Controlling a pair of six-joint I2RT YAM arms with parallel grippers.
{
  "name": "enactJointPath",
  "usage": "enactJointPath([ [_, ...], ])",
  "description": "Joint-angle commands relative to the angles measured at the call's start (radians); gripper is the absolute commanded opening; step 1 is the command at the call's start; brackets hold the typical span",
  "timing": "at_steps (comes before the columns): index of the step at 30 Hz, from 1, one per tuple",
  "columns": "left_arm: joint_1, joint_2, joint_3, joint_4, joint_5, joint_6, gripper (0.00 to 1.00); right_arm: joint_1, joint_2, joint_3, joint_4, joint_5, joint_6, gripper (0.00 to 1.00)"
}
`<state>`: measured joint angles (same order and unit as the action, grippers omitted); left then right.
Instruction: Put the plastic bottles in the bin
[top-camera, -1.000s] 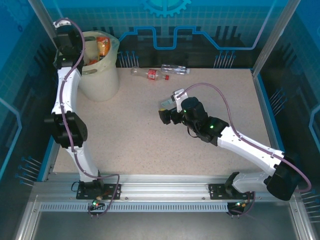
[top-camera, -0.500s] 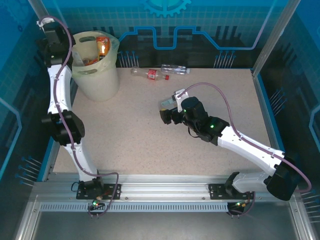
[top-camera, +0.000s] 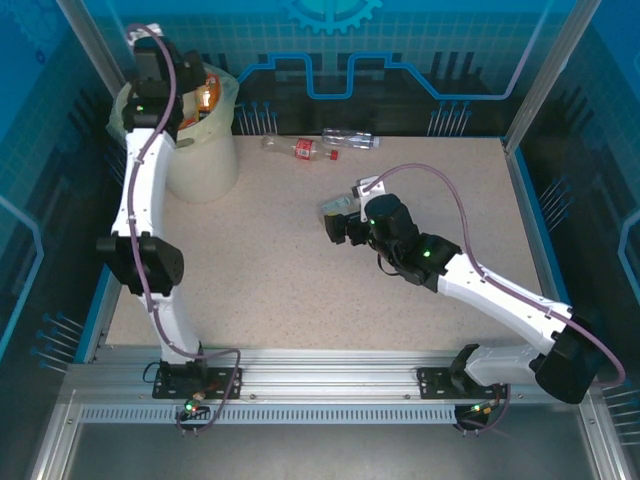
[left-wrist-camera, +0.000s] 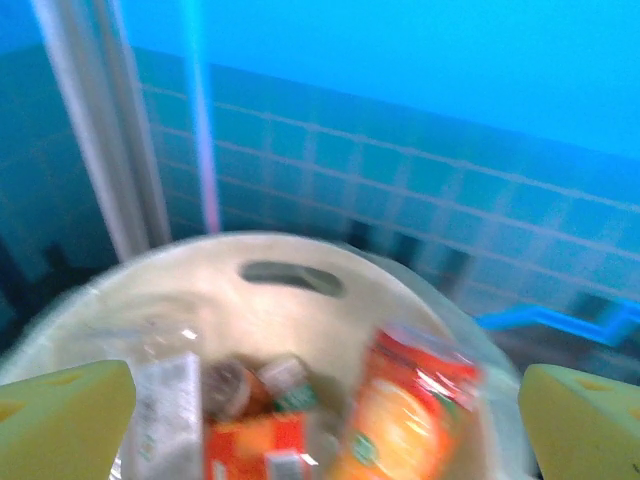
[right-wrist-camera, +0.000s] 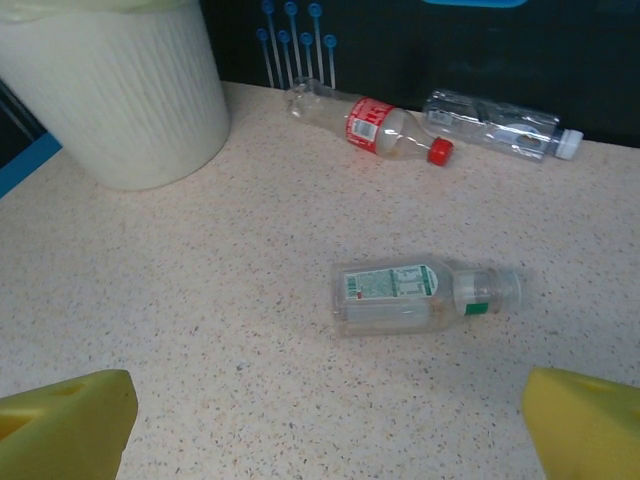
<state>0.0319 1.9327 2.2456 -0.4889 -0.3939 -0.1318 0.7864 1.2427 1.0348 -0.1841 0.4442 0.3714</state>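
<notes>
The bin (top-camera: 203, 150) is a cream ribbed bucket at the table's back left. My left arm (top-camera: 150, 95) reaches over it. My left gripper (left-wrist-camera: 320, 425) is open above the bin's inside wall (left-wrist-camera: 250, 315), holding nothing. Several plastic bottles lie inside, among them an orange one (left-wrist-camera: 410, 410) and a red-and-orange labelled one (left-wrist-camera: 255, 440). My right gripper (right-wrist-camera: 325, 425) is open well above the table, short of a clear green-labelled bottle (right-wrist-camera: 420, 293) lying on its side. A red-labelled bottle (right-wrist-camera: 375, 125) and a clear bottle (right-wrist-camera: 495, 122) lie near the back wall.
The bin's ribbed side (right-wrist-camera: 120, 90) stands to the left in the right wrist view. The red-labelled bottle (top-camera: 298, 148) and the clear one (top-camera: 350, 139) lie along the table's back edge, right of the bin. Blue panels wall the table.
My left arm swung out to the left of the bin, then back over its rim, and its jaws opened wide. The right arm barely shifted.
</notes>
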Motion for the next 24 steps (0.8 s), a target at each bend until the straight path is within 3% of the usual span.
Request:
enactJointPath([
  [1,-0.078,-0.144,-0.121,0.04,0.036,-0.055,0.99,-0.039,-0.03,-0.038,-0.005,0.046,0.102,1.0],
  [5,-0.189,-0.26,-0.328,0.123,0.064,-0.077,0.99,-0.068,-0.051,-0.084,0.027,0.041,0.149,1.0],
  [11,-0.322,-0.316,-0.575,0.185,0.237,-0.075,0.99,-0.103,-0.087,-0.135,0.053,0.023,0.191,1.0],
  [17,-0.433,-0.195,-0.606,0.121,0.357,0.08,0.99,-0.13,-0.102,-0.133,0.015,-0.007,0.193,1.0],
  [24,-0.513,0.017,-0.499,-0.012,0.401,0.244,0.99,-0.138,-0.108,-0.128,-0.007,-0.009,0.198,1.0],
])
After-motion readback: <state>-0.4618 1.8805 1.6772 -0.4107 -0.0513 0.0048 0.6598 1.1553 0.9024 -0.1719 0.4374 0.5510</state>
